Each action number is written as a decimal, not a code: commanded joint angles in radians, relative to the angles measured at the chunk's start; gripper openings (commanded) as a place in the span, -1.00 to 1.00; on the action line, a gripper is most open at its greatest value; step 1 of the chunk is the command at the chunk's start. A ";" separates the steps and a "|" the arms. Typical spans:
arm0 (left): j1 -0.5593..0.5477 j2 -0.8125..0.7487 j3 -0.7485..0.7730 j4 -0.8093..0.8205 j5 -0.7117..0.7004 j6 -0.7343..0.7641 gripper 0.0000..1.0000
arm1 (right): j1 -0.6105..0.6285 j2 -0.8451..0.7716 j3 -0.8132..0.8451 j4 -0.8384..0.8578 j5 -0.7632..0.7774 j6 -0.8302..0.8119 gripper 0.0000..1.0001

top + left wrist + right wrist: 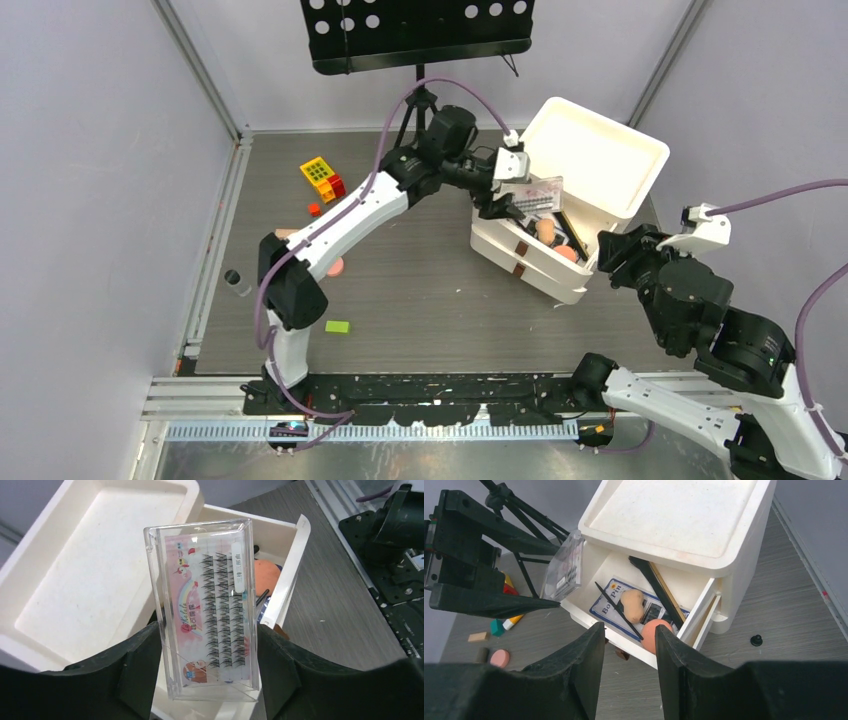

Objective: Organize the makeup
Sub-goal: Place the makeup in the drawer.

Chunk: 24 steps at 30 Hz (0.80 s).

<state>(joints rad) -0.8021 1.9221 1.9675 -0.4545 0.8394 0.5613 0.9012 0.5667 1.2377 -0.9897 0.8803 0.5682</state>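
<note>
Left gripper [207, 650]: pinched on a clear false-lash case [205, 605], which is held upright between the fingers [142, 655], one finger on each long edge. Directly below and beyond the case, the white drawer box [100, 560] is seen with its top drawer [292, 565] pulled out. Right gripper [629, 632]: jaws spread, nothing between them, pointed at the same open drawer [698, 617] just ahead of the tips. Inside the drawer, ahead of the right gripper: round peach sponge [650, 635] nearest, tan peanut-shaped sponge [633, 605], thin black pencil [616, 610], black brush [651, 580], all lying on a blue-edged card [606, 600]. A pink round compact [500, 657] is left on the table, well off to the right gripper's left.
</note>
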 commanded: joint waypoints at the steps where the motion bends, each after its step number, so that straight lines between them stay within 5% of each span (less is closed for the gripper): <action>1: -0.067 0.066 0.156 -0.164 0.025 0.254 -0.21 | 0.004 -0.033 0.008 -0.029 0.010 0.030 -0.07; 14: -0.120 0.262 0.367 -0.354 -0.137 0.449 -0.11 | 0.003 -0.088 0.007 -0.071 0.021 0.051 -0.07; 24: -0.120 0.255 0.345 -0.299 -0.203 0.443 0.62 | 0.003 -0.078 -0.009 -0.067 0.013 0.053 -0.07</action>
<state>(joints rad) -0.9245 2.1876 2.2963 -0.7395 0.6647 1.0012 0.9012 0.4866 1.2316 -1.0725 0.8791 0.6052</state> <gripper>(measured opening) 0.743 0.467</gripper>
